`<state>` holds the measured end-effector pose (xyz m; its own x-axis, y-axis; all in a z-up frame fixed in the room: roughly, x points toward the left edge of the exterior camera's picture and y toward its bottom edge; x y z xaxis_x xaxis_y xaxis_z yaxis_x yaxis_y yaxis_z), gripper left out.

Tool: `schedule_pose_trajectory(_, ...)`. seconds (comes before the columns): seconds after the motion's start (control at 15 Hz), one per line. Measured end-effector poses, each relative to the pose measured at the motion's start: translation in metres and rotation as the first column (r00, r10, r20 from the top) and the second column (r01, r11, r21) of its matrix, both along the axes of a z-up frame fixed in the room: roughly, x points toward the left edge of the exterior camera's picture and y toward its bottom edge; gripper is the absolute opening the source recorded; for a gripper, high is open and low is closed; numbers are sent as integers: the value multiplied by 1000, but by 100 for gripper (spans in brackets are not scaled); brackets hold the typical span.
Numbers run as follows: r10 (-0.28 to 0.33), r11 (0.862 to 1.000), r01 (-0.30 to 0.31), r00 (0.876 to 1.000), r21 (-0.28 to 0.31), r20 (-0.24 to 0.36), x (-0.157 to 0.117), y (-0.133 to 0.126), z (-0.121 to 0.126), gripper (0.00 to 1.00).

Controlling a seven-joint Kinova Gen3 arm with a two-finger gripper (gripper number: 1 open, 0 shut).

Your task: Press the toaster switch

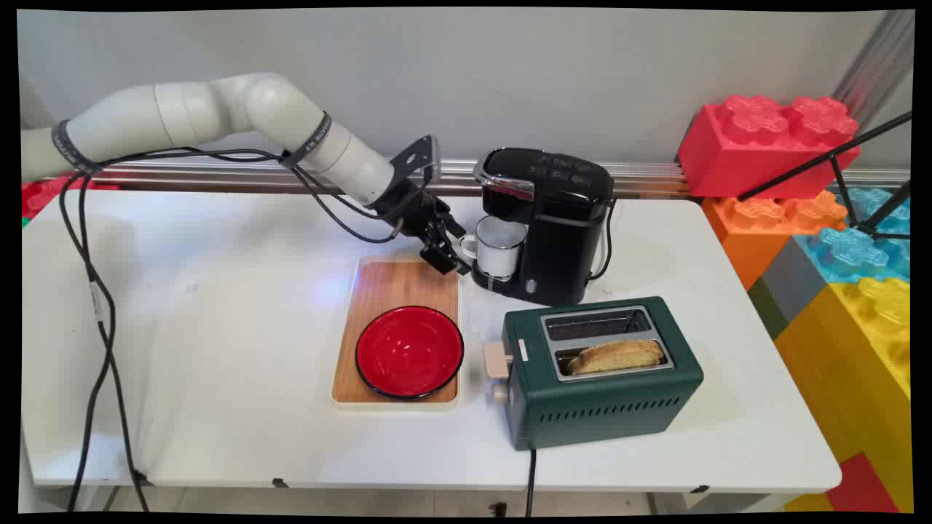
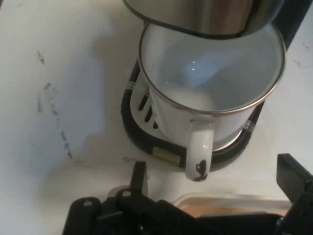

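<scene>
One mug [image 2: 210, 93] on my coffee machine's [image 1: 553, 218] tray, handle pointing straight between my gripper's [image 2: 215, 196] spread, empty fingers [image 2: 139, 177].

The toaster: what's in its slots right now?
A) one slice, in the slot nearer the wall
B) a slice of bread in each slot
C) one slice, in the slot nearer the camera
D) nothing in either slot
C: the green toaster shows a single bread slice in its near slot, while the far slot is dark and bare.
</scene>
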<state>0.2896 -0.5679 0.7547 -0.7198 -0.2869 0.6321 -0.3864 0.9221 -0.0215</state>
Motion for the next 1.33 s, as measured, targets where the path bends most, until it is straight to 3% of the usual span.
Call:
schedule_pose_trajectory(0.53,57,998,-58,998,26,5,12,22,27,100)
schedule_pose_trajectory(1.33,158,984,-160,987,72,35,0,86,105,100)
